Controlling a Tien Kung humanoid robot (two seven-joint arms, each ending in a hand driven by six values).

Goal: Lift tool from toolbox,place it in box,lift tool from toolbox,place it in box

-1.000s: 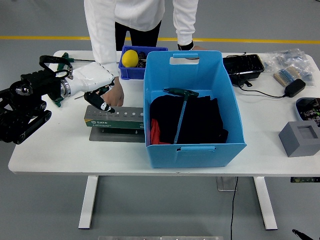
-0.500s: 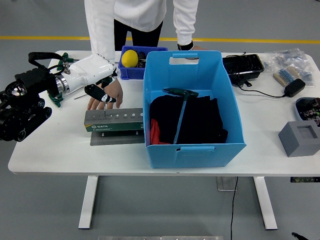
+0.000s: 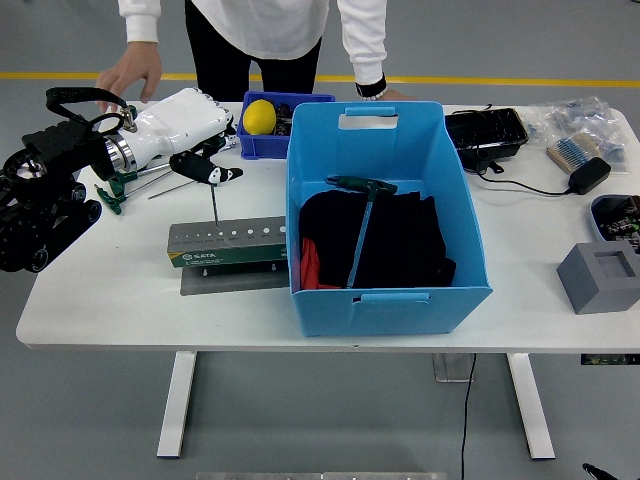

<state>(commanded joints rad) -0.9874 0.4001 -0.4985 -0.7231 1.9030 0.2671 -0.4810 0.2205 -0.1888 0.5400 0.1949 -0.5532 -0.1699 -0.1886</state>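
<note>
A: Where is the left hand (image 3: pixel 185 125)?

B: At about ten o'clock on the desk (image 3: pixel 110 290), with its black arm coming in from the nine o'clock edge. Its fingers (image 3: pixel 205 170) are clenched on the dark handle of a T-handle tool (image 3: pixel 212 195), gripping it.

A: And the tool itself?

B: It hangs upright from that grip, thin shaft pointing straight down. The tip sits right at the top face of the grey toolbox (image 3: pixel 228 241), over its row of holes; I cannot tell whether the tip is touching or just clear.

A: Where is the toolbox?

B: Lying flat at about nine o'clock, touching or just beside the left wall of the big blue box (image 3: pixel 385 290), which fills the centre of the desk.

A: Anything in the box?

B: Black cloth, a bit of red at its left side, and a green-handled tool (image 3: pixel 358 215) resting on the cloth.

A: What else is near the hand?

B: More green-handled tools (image 3: pixel 125 182) lie on the desk beneath the wrist. A small blue bin (image 3: pixel 268 145) with a yellow ball (image 3: pixel 260 116) sits at eleven o'clock.

A: Is anyone at the far side?

B: A person in white stands at twelve o'clock; one hand (image 3: pixel 132 72) rests at the desk's far left corner.
</note>
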